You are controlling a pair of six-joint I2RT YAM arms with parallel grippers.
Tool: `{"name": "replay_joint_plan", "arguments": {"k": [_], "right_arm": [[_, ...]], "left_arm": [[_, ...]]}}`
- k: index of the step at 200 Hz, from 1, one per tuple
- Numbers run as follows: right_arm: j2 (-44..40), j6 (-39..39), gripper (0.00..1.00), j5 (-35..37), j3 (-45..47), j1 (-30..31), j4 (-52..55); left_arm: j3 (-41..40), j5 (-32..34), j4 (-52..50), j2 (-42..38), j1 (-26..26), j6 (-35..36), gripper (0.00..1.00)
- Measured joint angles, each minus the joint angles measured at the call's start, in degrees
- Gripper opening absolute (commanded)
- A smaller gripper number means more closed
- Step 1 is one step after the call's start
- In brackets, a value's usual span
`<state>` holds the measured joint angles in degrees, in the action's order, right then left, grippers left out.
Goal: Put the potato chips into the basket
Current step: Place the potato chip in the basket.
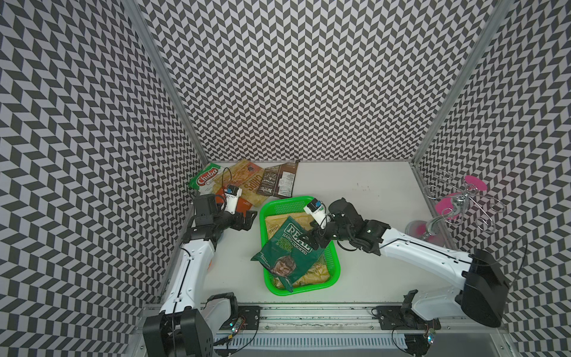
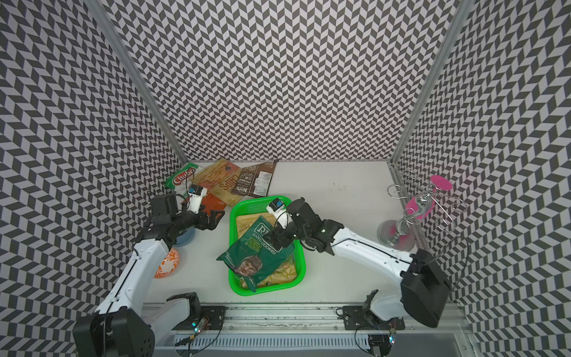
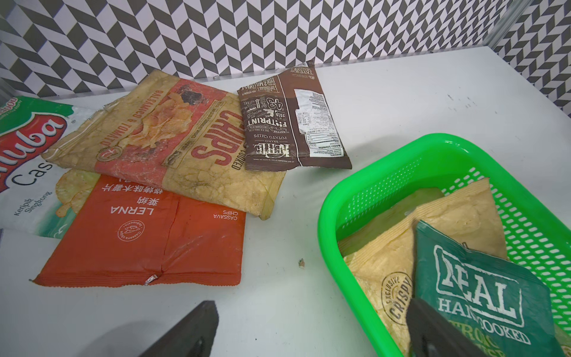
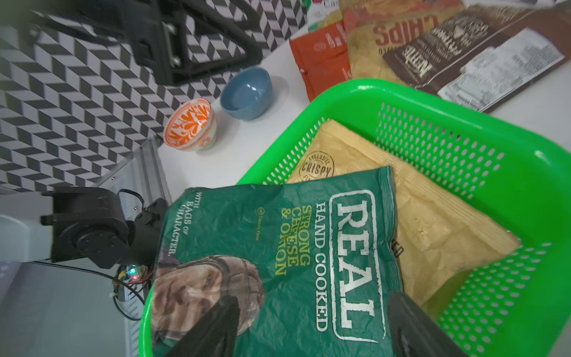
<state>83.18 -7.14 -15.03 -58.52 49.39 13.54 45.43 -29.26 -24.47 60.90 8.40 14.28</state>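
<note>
The bright green basket (image 1: 279,207) stands mid-table. In it lies a tan bag (image 1: 312,273), also in the right wrist view (image 4: 432,222). A dark green "REAL" bag (image 1: 287,247) (image 4: 278,247) rests slanted on top, one corner hanging past the basket's left rim. My right gripper (image 1: 315,238) (image 4: 312,309) is open over that bag's edge, one finger on each side, not clamping it. At the back left lie the Chuba bag (image 1: 205,180), a tan "CHIPS" bag (image 3: 173,139), a brown Kettle bag (image 3: 293,123) and an orange bag (image 3: 148,235). My left gripper (image 1: 247,218) (image 3: 312,309) is open and empty beside the basket's far-left corner.
A blue bowl (image 4: 247,92) and an orange-patterned bowl (image 2: 168,262) sit by the left wall, partly under my left arm. A pink and silver wire stand (image 1: 457,204) is at the right wall. Patterned walls enclose three sides.
</note>
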Motion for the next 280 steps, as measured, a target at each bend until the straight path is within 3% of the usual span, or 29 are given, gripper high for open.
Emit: {"name": "replay_joint_plan", "arguments": {"k": [57,124,142,165,227,280], "right_arm": [[16.4,1.5,0.83,1.9,-13.0,0.0,2.6],[25.7,3.3,0.86,3.1,-15.7,0.2,4.4],[26.7,3.8,0.76,3.8,-15.7,0.6,4.2],[26.7,4.4,0.51,5.0,-15.7,1.2,4.0],[24.7,6.0,0.1,10.4,-15.7,3.6,5.5],[13.6,8.1,0.04,12.4,-15.5,6.7,6.6]], "left_arm": [[0.0,0.0,0.0,0.0,0.0,0.0,0.99],[0.0,0.0,0.0,0.0,0.0,0.0,0.99],[0.0,0.0,0.0,0.0,0.0,0.0,0.99],[0.0,-0.1,0.0,0.0,0.0,0.0,0.99],[0.0,-0.1,0.0,0.0,0.0,0.0,0.99],[0.0,-0.1,0.0,0.3,0.0,0.0,0.99]]}}
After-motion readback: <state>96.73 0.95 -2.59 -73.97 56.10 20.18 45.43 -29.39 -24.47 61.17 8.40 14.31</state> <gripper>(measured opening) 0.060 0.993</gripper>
